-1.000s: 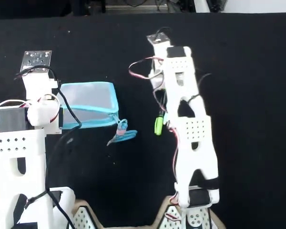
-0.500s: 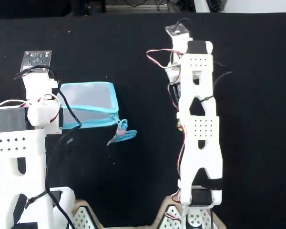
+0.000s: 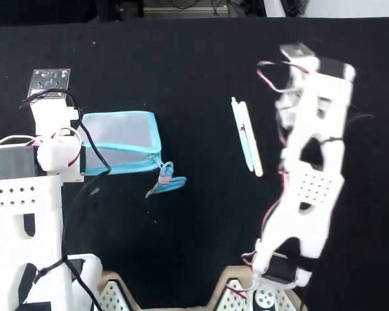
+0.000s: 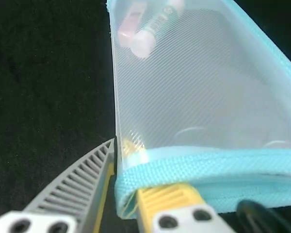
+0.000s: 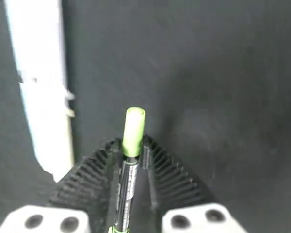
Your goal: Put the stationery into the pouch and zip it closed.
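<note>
The right gripper (image 5: 131, 145) grips a green pen (image 5: 134, 121). The left gripper (image 4: 128, 165) pinches the edge of the pouch (image 3: 120, 133), left of frame. The right arm has swung from centre to right, uncovering two mostly white pens (image 3: 246, 136). The pen is probably lifted, yet it is now farther from the pouch. From above, the arm hides the pen.

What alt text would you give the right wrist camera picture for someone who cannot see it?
The right gripper clamps a green-capped marker, whose cap points out over a black table. Two slim, mostly white pens lie side by side on the table close by.
</note>
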You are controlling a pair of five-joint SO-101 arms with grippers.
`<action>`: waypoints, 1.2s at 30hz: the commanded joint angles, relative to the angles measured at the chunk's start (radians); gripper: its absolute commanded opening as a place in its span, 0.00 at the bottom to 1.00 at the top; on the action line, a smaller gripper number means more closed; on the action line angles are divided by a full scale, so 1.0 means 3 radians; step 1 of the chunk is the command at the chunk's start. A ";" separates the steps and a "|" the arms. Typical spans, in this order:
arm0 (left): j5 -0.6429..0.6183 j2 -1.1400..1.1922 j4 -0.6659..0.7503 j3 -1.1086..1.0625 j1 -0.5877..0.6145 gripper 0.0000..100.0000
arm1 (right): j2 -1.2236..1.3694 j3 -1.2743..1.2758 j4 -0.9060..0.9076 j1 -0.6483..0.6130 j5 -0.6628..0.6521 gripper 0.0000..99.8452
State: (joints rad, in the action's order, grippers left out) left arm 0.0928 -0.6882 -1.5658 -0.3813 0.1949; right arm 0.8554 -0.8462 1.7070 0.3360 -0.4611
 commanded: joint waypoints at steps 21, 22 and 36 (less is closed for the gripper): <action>-0.0026 -0.0020 -0.0020 -0.0003 0.0018 0.03 | -0.0330 0.1087 -0.0087 0.0752 -0.1222 0.16; -0.0026 -0.0020 -0.0015 -0.0003 0.0018 0.03 | -0.0386 0.1158 -0.0164 0.0793 -0.1258 0.16; -0.0026 -0.0020 -0.0026 -0.0003 0.0018 0.03 | -0.1220 0.2442 -0.1366 0.0419 -0.0716 0.14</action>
State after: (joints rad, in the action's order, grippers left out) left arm 0.0928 -0.6882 -1.5658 -0.3813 0.1949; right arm 0.5777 -0.1527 1.3863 0.5033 -0.7281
